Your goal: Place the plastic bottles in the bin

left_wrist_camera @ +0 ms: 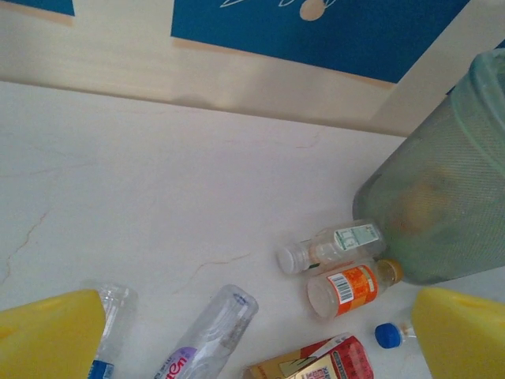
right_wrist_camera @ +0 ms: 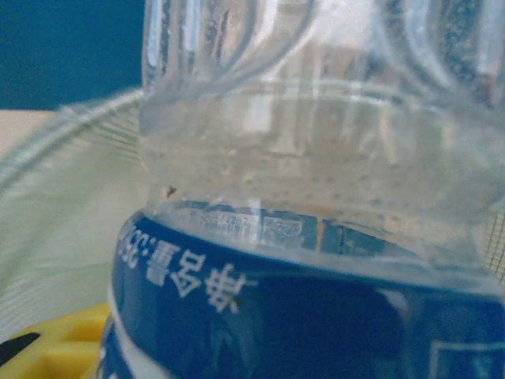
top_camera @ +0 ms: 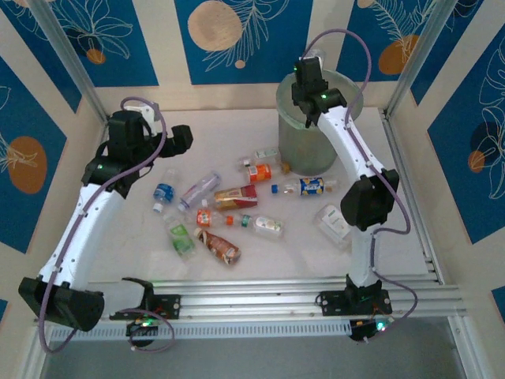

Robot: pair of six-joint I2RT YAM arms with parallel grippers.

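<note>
Clear blue-labelled bottle (right_wrist_camera: 300, 237), long axis vertical in right wrist view, gripped by right fingers (right_wrist_camera: 63, 339) over bin (top_camera: 304, 146); left fingers (left_wrist_camera: 47, 335) spread.

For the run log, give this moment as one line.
left gripper: open above loose bottles | right gripper: holding blue-labelled bottle over bin

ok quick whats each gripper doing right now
left gripper: jaws wide open, holding nothing
right gripper: jaws closed on a blue-labelled bottle, above the bin
</note>
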